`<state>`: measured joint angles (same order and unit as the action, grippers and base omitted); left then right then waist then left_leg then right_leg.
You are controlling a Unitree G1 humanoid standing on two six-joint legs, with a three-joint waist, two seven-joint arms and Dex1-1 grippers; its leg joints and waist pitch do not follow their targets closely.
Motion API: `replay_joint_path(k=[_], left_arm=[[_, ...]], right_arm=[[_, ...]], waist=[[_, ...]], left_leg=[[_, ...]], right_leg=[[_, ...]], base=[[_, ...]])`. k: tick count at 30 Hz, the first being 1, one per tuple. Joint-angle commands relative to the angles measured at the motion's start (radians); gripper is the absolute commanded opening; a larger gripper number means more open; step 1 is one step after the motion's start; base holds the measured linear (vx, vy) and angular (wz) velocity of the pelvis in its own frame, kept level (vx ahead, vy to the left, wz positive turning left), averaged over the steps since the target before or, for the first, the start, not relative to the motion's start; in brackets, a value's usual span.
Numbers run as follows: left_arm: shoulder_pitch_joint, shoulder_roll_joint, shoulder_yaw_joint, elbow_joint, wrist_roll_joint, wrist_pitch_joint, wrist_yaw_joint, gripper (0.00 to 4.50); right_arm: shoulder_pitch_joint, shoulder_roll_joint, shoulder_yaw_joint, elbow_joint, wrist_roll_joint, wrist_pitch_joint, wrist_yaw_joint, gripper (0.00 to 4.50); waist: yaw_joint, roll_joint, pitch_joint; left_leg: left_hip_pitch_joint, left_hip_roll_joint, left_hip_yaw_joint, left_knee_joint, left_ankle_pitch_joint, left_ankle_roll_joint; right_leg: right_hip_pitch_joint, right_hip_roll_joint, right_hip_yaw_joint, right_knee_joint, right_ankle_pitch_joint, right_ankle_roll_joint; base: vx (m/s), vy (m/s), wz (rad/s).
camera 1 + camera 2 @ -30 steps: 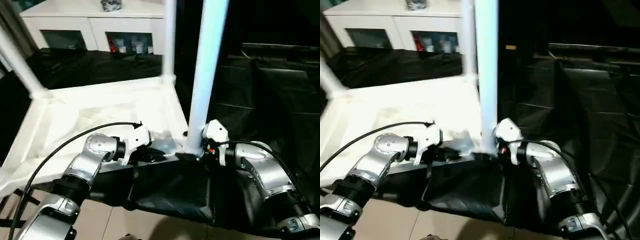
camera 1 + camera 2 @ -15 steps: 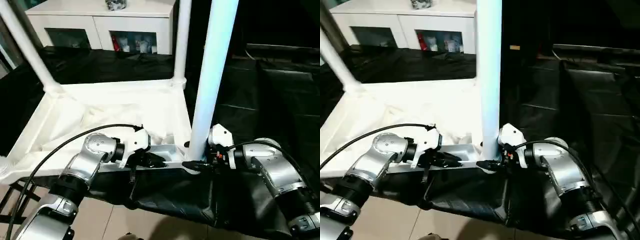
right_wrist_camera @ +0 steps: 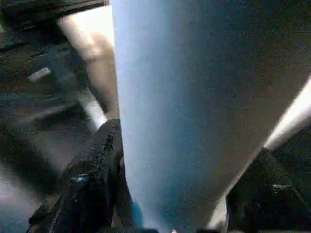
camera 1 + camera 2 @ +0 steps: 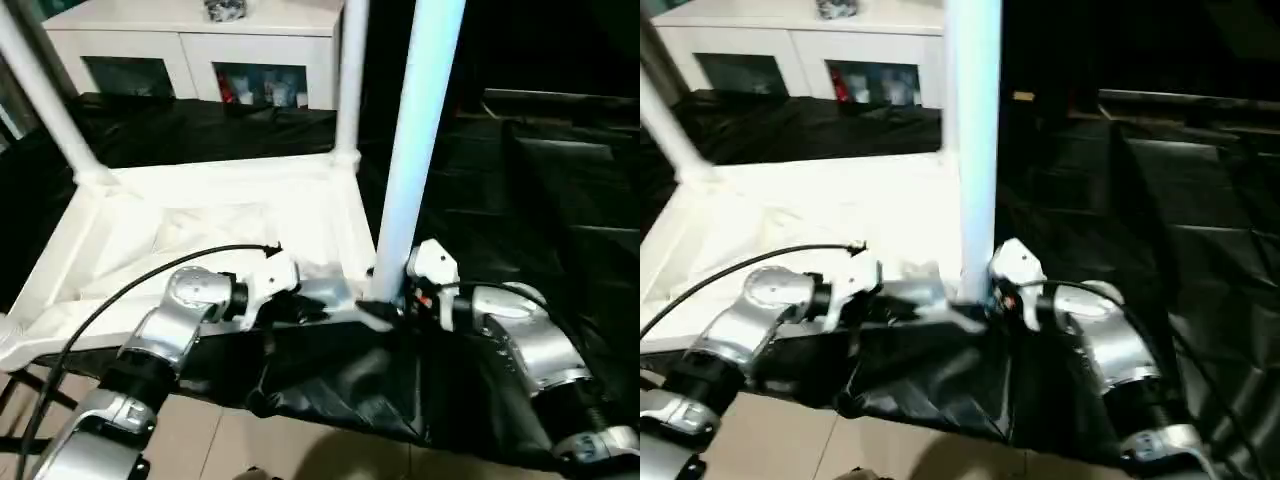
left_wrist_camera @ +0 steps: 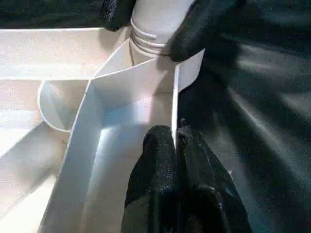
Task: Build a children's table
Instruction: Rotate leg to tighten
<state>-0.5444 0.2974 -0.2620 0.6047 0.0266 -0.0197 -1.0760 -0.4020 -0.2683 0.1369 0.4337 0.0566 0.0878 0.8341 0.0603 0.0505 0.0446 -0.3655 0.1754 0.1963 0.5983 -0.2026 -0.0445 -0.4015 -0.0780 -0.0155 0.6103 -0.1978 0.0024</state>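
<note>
- I have the white plastic rectangular tabletop (image 4: 210, 235) lying upside down, ribbed underside up, on a surface draped in black plastic sheeting (image 4: 520, 200); its near rim runs right across in front of both of my wrists.
- My left gripper (image 5: 176, 145) is closed tight on that thin near rim wall, one black finger (image 5: 155, 155) on each side of it, just beside the near right corner socket (image 5: 150, 53).
- My right gripper (image 4: 385, 312) has its two black fingers either side of the base of the long white tapered tube leg (image 4: 415, 140) standing in that socket. In the right wrist view the leg sits between them, with one finger (image 3: 92, 170) against it; I cannot tell whether the other presses on it.
- Two more white tube legs stand upright in the far sockets, one at the far left corner (image 4: 45, 100) and one at the far right (image 4: 348, 80).
- Open room is mostly to my right, over the black sheeting; to my left the tabletop takes up the space.
- Behind the table stands a white cabinet with glass doors (image 4: 200, 55), well apart from the grippers.
- A black cable (image 4: 120, 295) loops over my silver left forearm (image 4: 170, 330).
- The left wrist view shows the threaded rings at the leg's base where it meets the socket, with the other gripper's black fingers on either side.
</note>
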Motion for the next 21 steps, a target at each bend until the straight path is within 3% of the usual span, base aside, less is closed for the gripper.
replay_joint_path(k=[1, 2, 6, 12, 13, 14, 16, 17, 18, 19, 21], left_arm=[[-0.040, -0.072, 0.003, 0.020, 0.028, 0.042, 0.171, 0.00], [-0.040, -0.072, 0.003, 0.020, 0.028, 0.042, 0.171, 0.00], [-0.045, -0.138, -0.008, 0.018, 0.054, 0.072, 0.264, 0.00], [-0.039, -0.186, -0.033, 0.014, 0.080, 0.069, 0.297, 0.00], [-0.039, -0.187, -0.035, 0.014, 0.083, 0.066, 0.297, 0.00], [-0.039, -0.187, -0.035, 0.014, 0.083, 0.066, 0.297, 0.00], [-0.027, -0.171, -0.049, 0.003, 0.090, 0.035, 0.272, 0.00], [-0.018, -0.159, -0.054, -0.008, 0.090, 0.018, 0.254, 0.00], [-0.013, -0.150, -0.055, -0.015, 0.088, 0.003, 0.240, 0.00], [-0.007, -0.138, -0.055, -0.026, 0.083, -0.010, 0.218, 0.00], [-0.003, -0.122, -0.053, -0.034, 0.076, -0.021, 0.190, 0.00]], right_arm=[[0.005, 0.097, 0.045, 0.032, -0.038, 0.056, -0.155, 2.59], [0.005, 0.097, 0.045, 0.032, -0.038, 0.056, -0.155, 2.59], [0.004, 0.222, 0.003, 0.065, -0.053, 0.113, -0.375, 2.59], [-0.011, 0.312, -0.010, 0.075, -0.068, 0.070, -0.492, 2.59], [-0.012, 0.314, -0.009, 0.073, -0.072, 0.064, -0.498, 2.59], [-0.012, 0.314, -0.009, 0.073, -0.072, 0.064, -0.498, 3.14], [-0.003, 0.291, -0.023, 0.038, -0.052, 0.072, -0.466, 3.14], [0.006, 0.265, -0.026, 0.013, -0.048, 0.074, -0.436, 3.45], [0.011, 0.248, -0.026, -0.001, -0.047, 0.075, -0.415, 3.45], [0.019, 0.220, -0.019, -0.018, -0.045, 0.063, -0.379, 3.55], [0.028, 0.187, -0.009, -0.038, -0.037, 0.058, -0.325, 3.80]], waist=[[-0.007, -0.008, -0.048], [-0.009, -0.011, -0.049], [-0.014, -0.006, -0.049], [-0.018, -0.002, -0.048], [-0.018, -0.001, -0.048], [-0.018, -0.001, -0.048], [-0.016, -0.007, -0.048], [-0.015, -0.009, -0.047], [-0.015, -0.009, -0.049], [-0.014, -0.013, -0.050], [-0.009, -0.012, -0.054]], left_leg=[[0.014, 0.047, -0.027, -0.090, -0.278, -0.018], [0.014, 0.047, -0.028, -0.091, -0.277, -0.021], [0.012, 0.046, -0.029, -0.092, -0.292, -0.020], [0.012, 0.044, -0.030, -0.094, -0.319, -0.024], [0.012, 0.045, -0.030, -0.095, -0.321, -0.022], [0.011, 0.045, -0.031, -0.095, -0.321, -0.022], [0.011, 0.046, -0.031, -0.096, -0.324, -0.015], [0.010, 0.047, -0.031, -0.096, -0.323, -0.012], [0.010, 0.047, -0.030, -0.095, -0.316, -0.011], [0.010, 0.049, -0.029, -0.094, -0.300, -0.003], [0.004, 0.049, -0.029, -0.089, -0.243, 0.015]], right_leg=[[0.030, -0.058, 0.028, -0.088, -0.322, -0.200], [0.032, -0.058, 0.028, -0.089, -0.325, -0.194], [0.029, -0.057, 0.032, -0.092, -0.298, -0.186], [0.029, -0.057, 0.031, -0.094, -0.297, -0.178], [0.028, -0.056, 0.032, -0.094, -0.291, -0.177], [0.028, -0.057, 0.032, -0.094, -0.288, -0.177], [0.029, -0.058, 0.032, -0.093, -0.291, -0.174], [0.028, -0.058, 0.033, -0.093, -0.293, -0.172], [0.029, -0.058, 0.034, -0.093, -0.286, -0.172], [0.030, -0.057, 0.034, -0.090, -0.256, -0.174], [0.039, -0.058, 0.032, -0.080, -0.163, -0.193]], base=[[0.000, 0.000, 0.00], [0.000, 0.000, 0.00], [0.000, 0.000, 0.00], [0.000, 0.000, 0.00], [0.000, 0.000, 0.00], [0.000, 0.000, 0.00], [0.000, 0.000, 0.00], [0.000, 0.000, 0.00], [0.000, 0.000, 0.00], [0.000, 0.000, 0.00], [0.000, 0.000, 0.00]])
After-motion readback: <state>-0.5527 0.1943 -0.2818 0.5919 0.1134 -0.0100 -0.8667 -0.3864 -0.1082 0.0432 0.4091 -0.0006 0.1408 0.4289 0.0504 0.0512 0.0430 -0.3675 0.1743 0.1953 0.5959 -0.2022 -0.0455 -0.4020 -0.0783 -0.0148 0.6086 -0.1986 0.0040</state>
